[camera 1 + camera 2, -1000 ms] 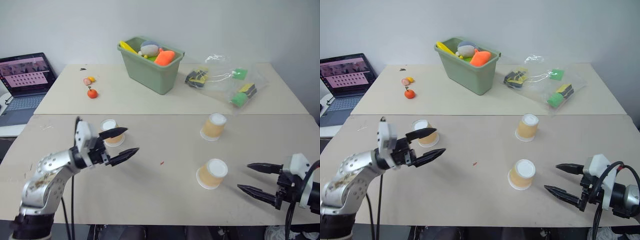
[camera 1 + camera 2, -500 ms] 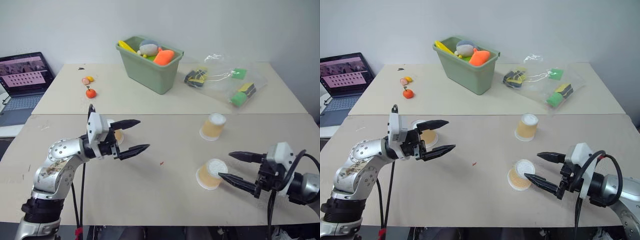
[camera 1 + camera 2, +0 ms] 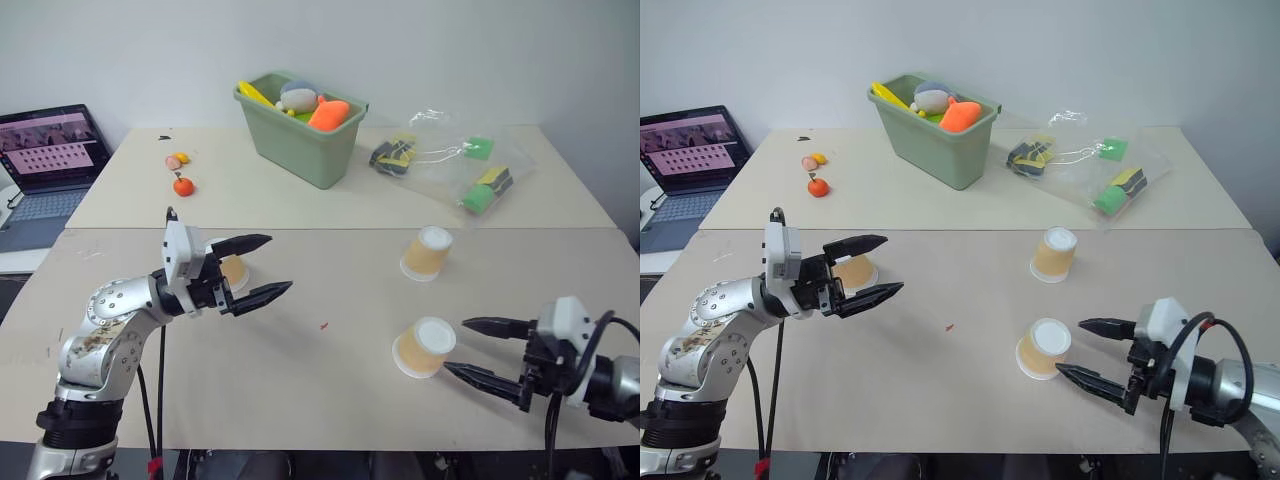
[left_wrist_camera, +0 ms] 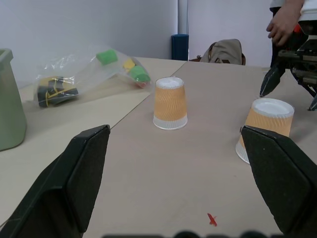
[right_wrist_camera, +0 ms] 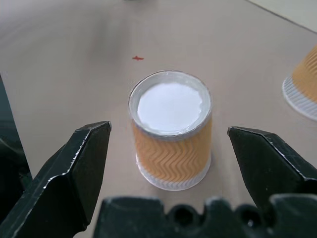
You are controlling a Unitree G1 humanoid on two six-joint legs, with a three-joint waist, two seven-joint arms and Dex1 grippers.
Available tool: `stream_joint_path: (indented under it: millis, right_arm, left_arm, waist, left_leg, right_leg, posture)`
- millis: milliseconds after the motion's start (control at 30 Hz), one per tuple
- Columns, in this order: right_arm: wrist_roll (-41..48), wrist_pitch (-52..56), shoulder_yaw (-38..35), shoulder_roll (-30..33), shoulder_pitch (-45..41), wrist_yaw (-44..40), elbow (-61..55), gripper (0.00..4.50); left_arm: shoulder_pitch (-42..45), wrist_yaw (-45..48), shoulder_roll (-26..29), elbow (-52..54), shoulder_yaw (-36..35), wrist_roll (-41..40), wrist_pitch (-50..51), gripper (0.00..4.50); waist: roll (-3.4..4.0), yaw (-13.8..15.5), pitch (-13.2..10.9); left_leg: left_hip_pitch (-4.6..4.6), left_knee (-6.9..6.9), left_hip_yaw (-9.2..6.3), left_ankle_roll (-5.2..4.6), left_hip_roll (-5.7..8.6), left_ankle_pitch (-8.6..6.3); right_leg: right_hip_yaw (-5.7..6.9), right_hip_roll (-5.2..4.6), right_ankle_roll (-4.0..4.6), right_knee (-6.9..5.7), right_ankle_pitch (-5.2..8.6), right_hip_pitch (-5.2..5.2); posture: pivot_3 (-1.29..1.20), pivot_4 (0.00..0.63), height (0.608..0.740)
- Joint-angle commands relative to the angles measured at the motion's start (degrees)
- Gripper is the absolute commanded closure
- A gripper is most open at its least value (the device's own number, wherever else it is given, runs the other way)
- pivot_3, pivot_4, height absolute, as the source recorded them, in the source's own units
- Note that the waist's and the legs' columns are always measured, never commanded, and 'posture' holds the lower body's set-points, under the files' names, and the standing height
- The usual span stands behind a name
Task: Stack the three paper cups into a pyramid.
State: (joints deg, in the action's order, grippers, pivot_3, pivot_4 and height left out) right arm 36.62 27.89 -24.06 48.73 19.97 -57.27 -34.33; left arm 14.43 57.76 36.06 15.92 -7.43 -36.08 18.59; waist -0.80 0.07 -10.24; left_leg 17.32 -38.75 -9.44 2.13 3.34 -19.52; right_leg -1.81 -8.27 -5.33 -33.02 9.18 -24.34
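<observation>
On the beige desk (image 3: 330, 380), I'm lining my spread right gripper (image 3: 463, 347) around the near-edge paper cup (image 3: 424, 347): light, crushable, best held mid-wall; left gripper (image 3: 268, 267) is gaping too.

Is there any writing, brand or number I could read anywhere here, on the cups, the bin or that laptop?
None can be read.
Laptop screen: rows of small marks, too small to read.
Cups, bin: no print seen.
Packets in the clear bags: too blurred to tell.
</observation>
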Motion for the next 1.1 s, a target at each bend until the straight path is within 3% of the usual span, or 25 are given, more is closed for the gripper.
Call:
stream_joint_path:
  millis: [33, 400, 667, 867, 1100]
  right_arm:
    - [-2.7, -3.6, 1.7, -0.9, 0.5, -0.2, -0.5, 0.07]
    - [-5.1, -4.9, 9.2, -3.7, -7.6, 2.2, 2.6, 0.07]
    - [-4.9, -4.2, 13.5, -5.4, -13.8, 3.0, 5.2, 0.07]
    - [-5.0, -4.0, 14.7, -5.8, -16.6, 2.8, 7.8, 1.70]
    - [-4.5, -2.9, 17.1, -6.0, -24.0, 2.6, 10.2, 1.71]
  left_arm:
    - [0.1, -0.3, 0.4, 1.3, -1.7, -1.1, 0.0, 0.00]
    - [-1.1, -1.3, 0.7, 3.8, -2.4, -2.0, 1.7, 0.00]
    - [-7.3, -0.4, 3.3, 7.1, -4.1, -3.4, 3.8, 0.00]
    - [-12.2, -0.9, 4.4, 8.2, -6.1, -3.4, 3.9, 0.00]
    - [-15.4, -1.9, 4.4, 7.6, -9.4, -3.5, 3.5, 0.00]
  waist:
    - [-0.01, 0.0, 0.0]
    - [-0.01, -0.3, 0.0]
    - [-0.02, -0.7, 0.0]
    - [-0.02, -0.7, 0.0]
    - [-0.02, -1.0, 0.0]
  left_leg:
    - [-0.01, -0.01, 0.00, 0.00, 0.00, 0.00]
    - [-0.03, -0.07, 0.01, 0.01, -0.01, 0.01]
    - [0.00, -0.04, 0.00, -0.04, -0.01, -0.03]
    - [-0.01, -0.05, 0.01, -0.07, 0.00, -0.06]
    - [-0.04, -0.06, 0.03, -0.07, -0.02, -0.05]
  right_leg:
    - [0.00, 0.00, -0.01, -0.01, 0.00, 0.01]
    - [-0.02, 0.02, -0.01, -0.07, -0.02, 0.00]
    - [-0.04, 0.02, 0.01, -0.04, -0.02, -0.03]
    - [-0.05, 0.02, 0.02, -0.04, -0.02, -0.03]
    - [-0.05, 0.03, 0.02, -0.07, -0.03, -0.03]
  posture:
    - [0.00, 0.150, 0.740]
    - [0.00, 0.150, 0.740]
    - [0.00, 0.150, 0.740]
    - [0.00, 0.150, 0.740]
    - [0.00, 0.150, 0.740]
